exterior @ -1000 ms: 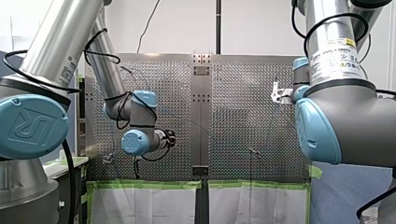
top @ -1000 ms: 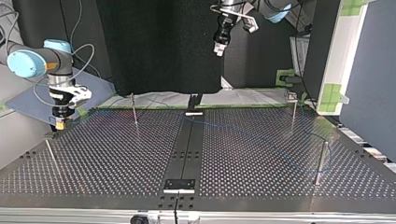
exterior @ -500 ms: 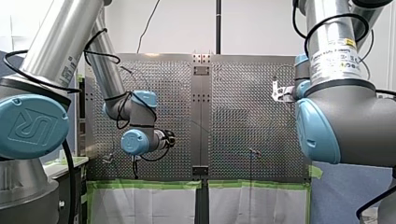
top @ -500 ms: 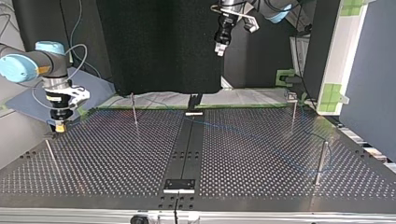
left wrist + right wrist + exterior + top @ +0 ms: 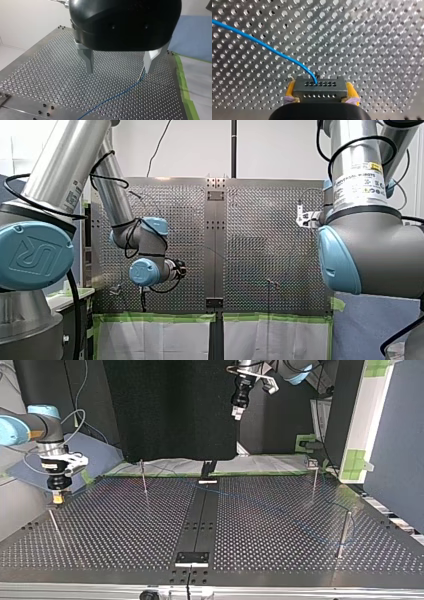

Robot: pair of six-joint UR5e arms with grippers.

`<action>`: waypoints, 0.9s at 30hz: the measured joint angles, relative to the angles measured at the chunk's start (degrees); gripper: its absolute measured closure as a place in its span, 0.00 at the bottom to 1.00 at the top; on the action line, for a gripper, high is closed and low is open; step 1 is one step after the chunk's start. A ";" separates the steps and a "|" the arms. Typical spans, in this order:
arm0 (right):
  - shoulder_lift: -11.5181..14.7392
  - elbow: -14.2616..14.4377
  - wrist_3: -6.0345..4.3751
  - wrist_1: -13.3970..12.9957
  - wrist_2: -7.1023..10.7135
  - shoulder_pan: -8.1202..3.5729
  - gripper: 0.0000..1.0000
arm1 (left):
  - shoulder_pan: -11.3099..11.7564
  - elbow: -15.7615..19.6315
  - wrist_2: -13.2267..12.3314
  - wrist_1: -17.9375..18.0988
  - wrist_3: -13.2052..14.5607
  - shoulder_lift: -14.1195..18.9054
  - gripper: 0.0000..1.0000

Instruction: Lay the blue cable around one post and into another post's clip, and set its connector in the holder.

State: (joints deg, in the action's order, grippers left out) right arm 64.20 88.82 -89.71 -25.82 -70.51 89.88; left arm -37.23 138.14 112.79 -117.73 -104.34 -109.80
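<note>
Connector: dark grey rectangular connector (image 5: 319, 87), clamped between the yellow pads (image 5: 290, 90) of my right gripper (image 5: 321, 91), near the corner of the perforated metal table (image 5: 374, 50) at the top view's left.
Cable: thin blue cable (image 5: 262, 45) leaves the connector and trails loose across the table.
Left gripper: my left gripper (image 5: 119, 71), metal fingers (image 5: 88, 61) spread wide, empty, well above the table; the cable lies beneath it.
Obstacles: thin metal post (image 5: 54, 522) just beside my right gripper; second post (image 5: 143, 476) nearer the middle; third post (image 5: 314, 482) and fourth post (image 5: 343, 534) well apart at the view's right.
</note>
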 joint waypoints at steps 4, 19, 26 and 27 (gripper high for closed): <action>-0.03 0.02 -0.73 -0.06 0.32 -1.07 1.00 | 0.02 0.00 0.09 -0.19 0.21 0.00 0.00; -0.08 0.05 -4.30 -3.00 2.62 -4.44 1.00 | 0.03 0.00 0.11 -0.38 0.28 0.00 0.00; -0.18 0.00 -5.33 -3.35 2.99 -4.48 1.00 | 0.04 -0.01 0.12 -0.57 0.28 0.01 0.00; -0.24 -0.05 -5.36 -3.38 2.99 -4.37 1.00 | 0.04 -0.01 0.12 -0.57 0.28 0.00 0.00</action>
State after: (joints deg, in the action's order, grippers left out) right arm 63.96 88.77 -95.08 -29.21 -67.51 85.51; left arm -37.19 138.13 112.90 -118.30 -104.06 -109.80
